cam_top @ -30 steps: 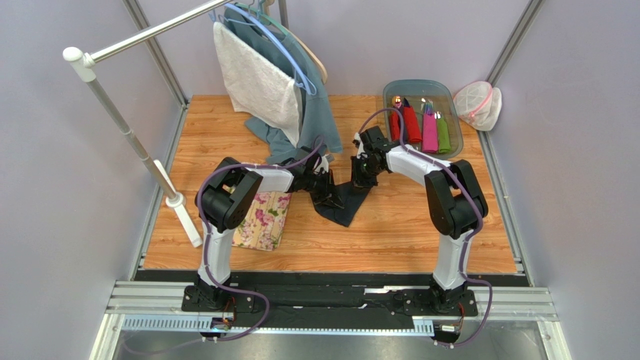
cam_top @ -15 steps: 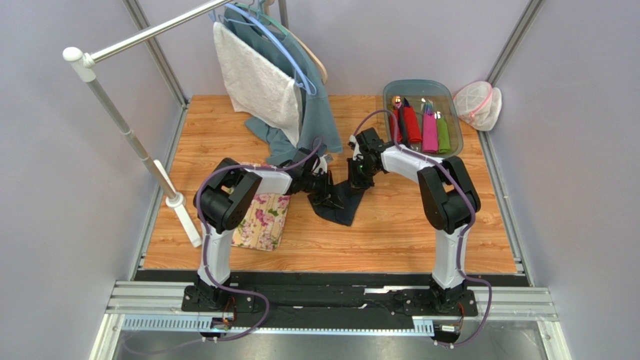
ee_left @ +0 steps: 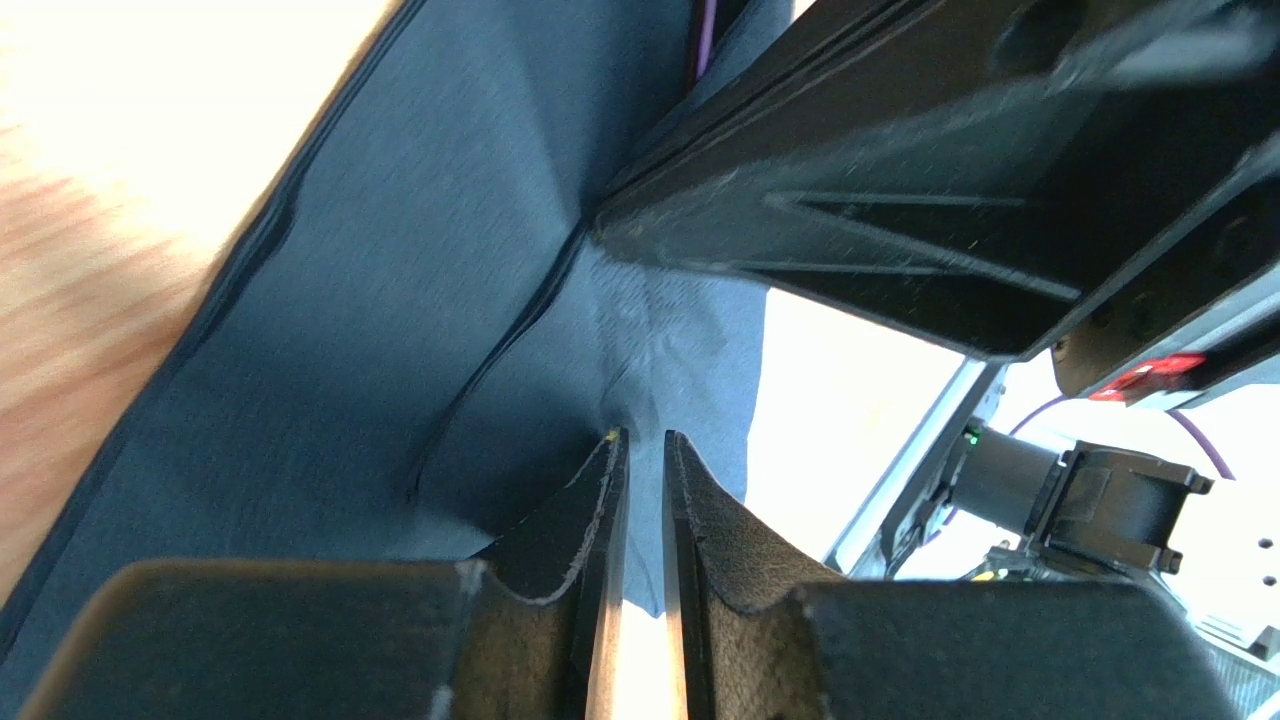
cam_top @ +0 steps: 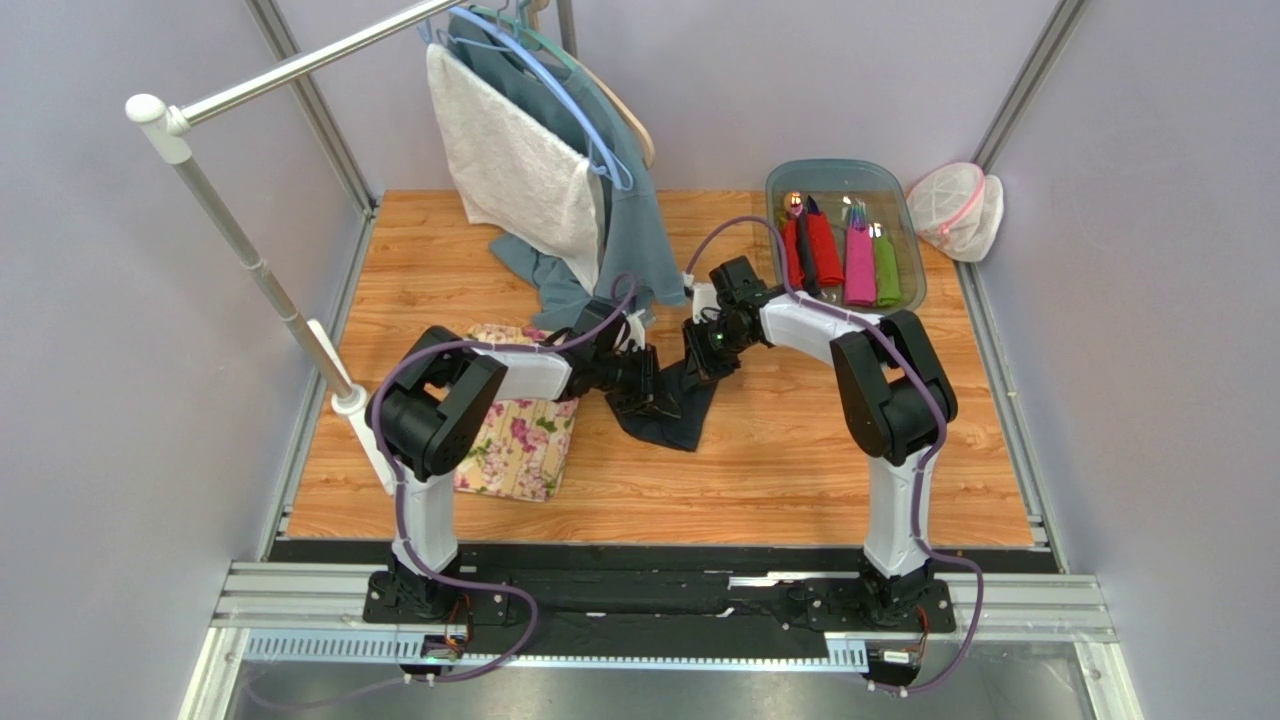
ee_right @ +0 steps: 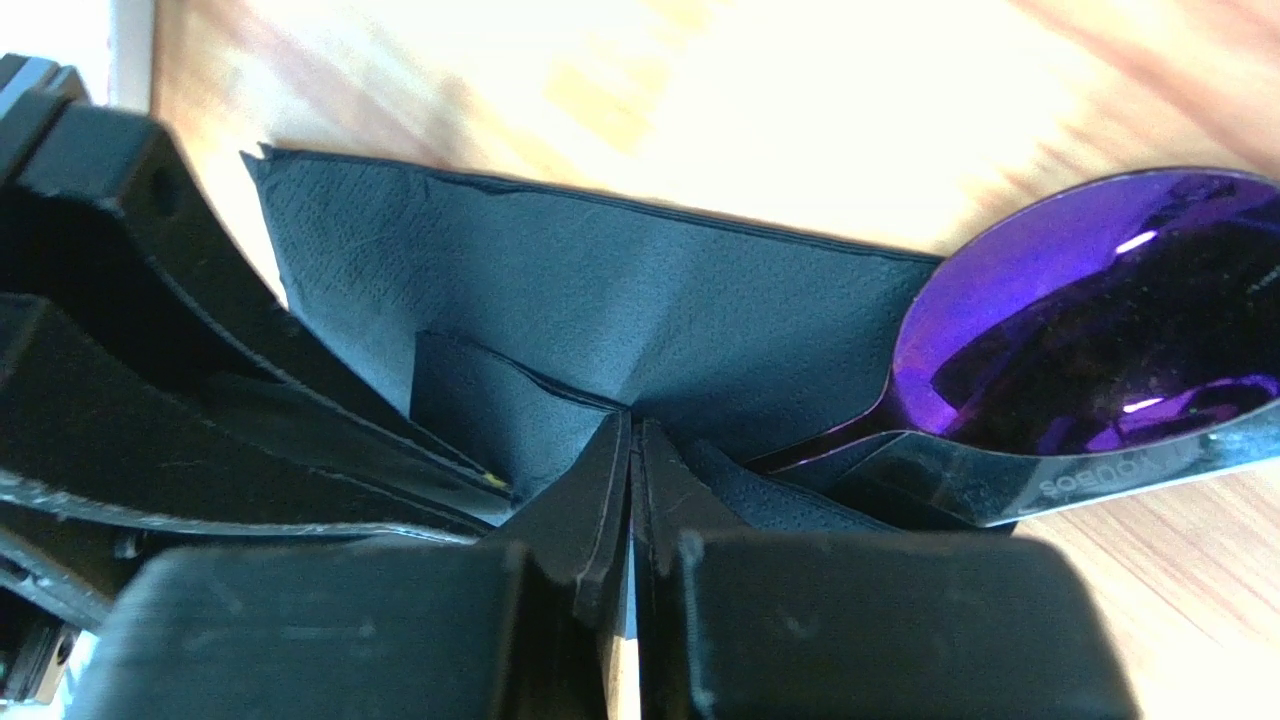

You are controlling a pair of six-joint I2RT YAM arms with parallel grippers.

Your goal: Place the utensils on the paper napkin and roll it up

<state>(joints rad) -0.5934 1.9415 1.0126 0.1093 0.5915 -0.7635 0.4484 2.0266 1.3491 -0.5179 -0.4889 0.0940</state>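
**Surroundings.** Wooden worktop (cam_top: pixel 812 465).
- Far left: a clothes rail (cam_top: pixel 286 68) carries a white towel (cam_top: pixel 508 158) and a teal garment (cam_top: pixel 643 225) on hangers. The garment's hem hangs just behind my left wrist.
- Far right: a clear tray (cam_top: pixel 769 188) holds a red roll (cam_top: pixel 819 248), a pink roll (cam_top: pixel 858 263) and a green roll (cam_top: pixel 887 270). A white mesh bag (cam_top: pixel 956 207) sits beside it.
- Near left: a floral mat (cam_top: pixel 526 450) lies partly under my left forearm.

**Task items.** The paper napkin (cam_top: pixel 679 420) lies mid-worktop, dark and crumpled, beneath both wrists.

**Pose.** Both arms are bent with elbows outward and forearms angled inward. My left fingers (cam_top: pixel 661 398) and my right fingers (cam_top: pixel 703 365) meet just beside each other over the napkin.

**Left wrist view only.**
- My left fingers (ee_left: pixel 639 450) stand a narrow slot apart. Light shows through the slot and nothing is between them.
- The creased napkin (ee_left: pixel 406 300) lies just past the tips.
- The other gripper's black body fills the upper right and blocks what is beyond.

**Right wrist view only.**
- My right fingers (ee_right: pixel 628 432) are pressed together, with the napkin's (ee_right: pixel 601 300) folds gathered into the tips.
- The bowl of a purple spoon (ee_right: pixel 1082 330) pokes out past the napkin's right edge.
- The spoon rests against a dark utensil (ee_right: pixel 1052 483) with engraved lettering.
- The overhead view shows neither utensil, since my wrists cover them.
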